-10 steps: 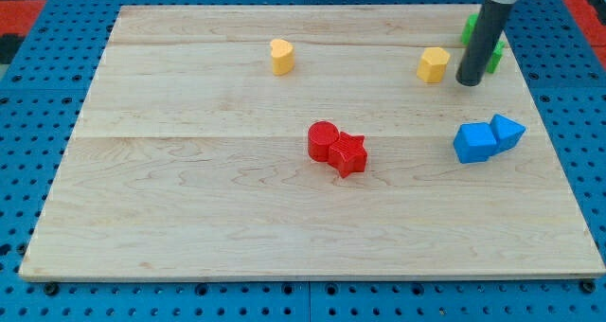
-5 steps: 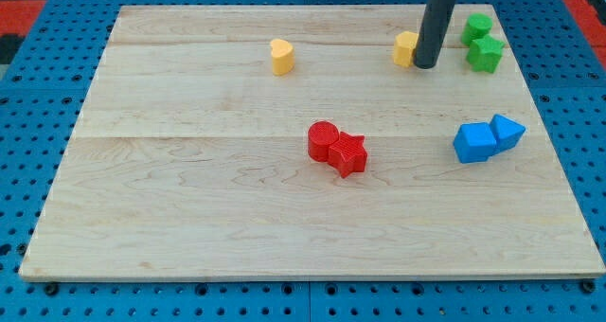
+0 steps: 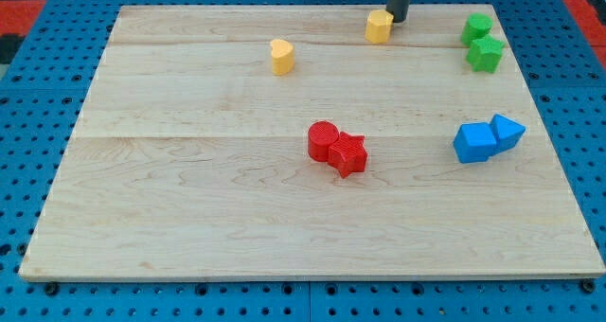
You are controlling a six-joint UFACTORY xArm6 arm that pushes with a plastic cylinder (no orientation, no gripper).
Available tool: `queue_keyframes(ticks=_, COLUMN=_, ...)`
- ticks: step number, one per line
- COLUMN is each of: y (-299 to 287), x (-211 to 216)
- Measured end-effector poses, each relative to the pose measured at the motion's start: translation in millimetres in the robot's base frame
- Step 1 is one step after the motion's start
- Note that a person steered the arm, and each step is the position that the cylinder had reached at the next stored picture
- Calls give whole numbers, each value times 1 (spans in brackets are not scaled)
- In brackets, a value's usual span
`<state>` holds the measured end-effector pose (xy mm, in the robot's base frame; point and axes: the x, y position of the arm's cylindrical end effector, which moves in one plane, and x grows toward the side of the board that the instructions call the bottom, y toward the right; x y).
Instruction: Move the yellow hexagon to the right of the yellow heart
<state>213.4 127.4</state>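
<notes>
The yellow hexagon (image 3: 380,26) sits near the view's top edge of the wooden board, right of centre. The yellow heart (image 3: 281,56) lies to its left and a little lower, well apart from it. My tip (image 3: 396,19) is at the hexagon's upper right side, touching or almost touching it. The dark rod rises out of the view's top.
A red cylinder (image 3: 323,139) and a red star (image 3: 348,154) touch near the board's middle. Two green blocks (image 3: 483,43) sit at the top right. A blue cube (image 3: 473,143) and another blue block (image 3: 507,131) touch at the right. The board (image 3: 189,218) lies on a blue pegboard.
My tip has moved left and toward the view's top, pushing the yellow hexagon with it, away from the green blocks and closer to the yellow heart.
</notes>
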Motion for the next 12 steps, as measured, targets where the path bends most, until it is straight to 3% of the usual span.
queue_keyframes(ticks=1, y=-11, x=3)
queue_keyframes(ticks=4, y=-15, x=74)
queue_keyframes(ticks=5, y=-34, x=79)
queue_keyframes(ticks=8, y=-48, x=29)
queue_keyframes(ticks=12, y=-125, x=64)
